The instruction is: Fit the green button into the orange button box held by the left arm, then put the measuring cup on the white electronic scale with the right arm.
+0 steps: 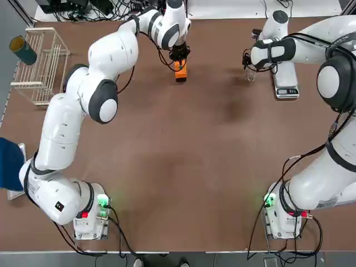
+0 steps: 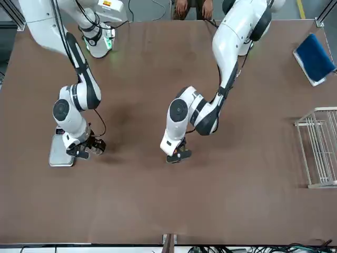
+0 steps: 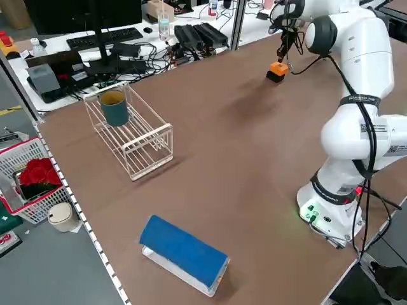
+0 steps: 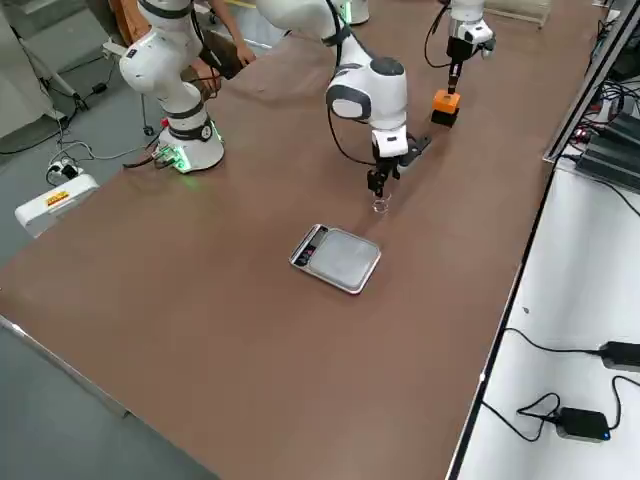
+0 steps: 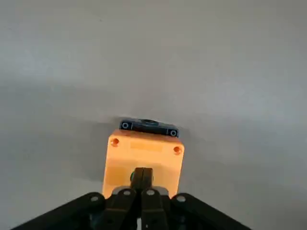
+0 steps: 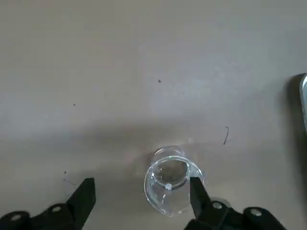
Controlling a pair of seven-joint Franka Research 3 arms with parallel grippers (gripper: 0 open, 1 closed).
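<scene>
Top view, reading the table as a clock face with my bases at six: the teal mug point(image 1: 23, 50) sits in the white wire rack point(image 1: 45, 65) at ten o'clock. At twelve, my left gripper point(image 5: 142, 171) is over the orange button box point(image 5: 144, 160), its fingers pressed together. Between one and two o'clock is my right gripper point(image 6: 144, 184), fingers spread, with the clear measuring cup point(image 6: 172, 181) between them, closer to one finger; I cannot tell whether that finger touches it. The white electronic scale point(image 4: 343, 259) lies at two o'clock, just beside the cup. My left wrist view adds what the top view hides: a sliver of the green button point(image 5: 132, 176) at the middle of the box's face, mostly covered by my fingertips, and a black block point(image 5: 148, 127) along the box's edge. The left side view alone reveals red roses point(image 3: 39, 175) inside a white basket point(image 3: 28, 184) off the table. The right side view shows the scale's whole plate, which my right arm partly covers from overhead.
</scene>
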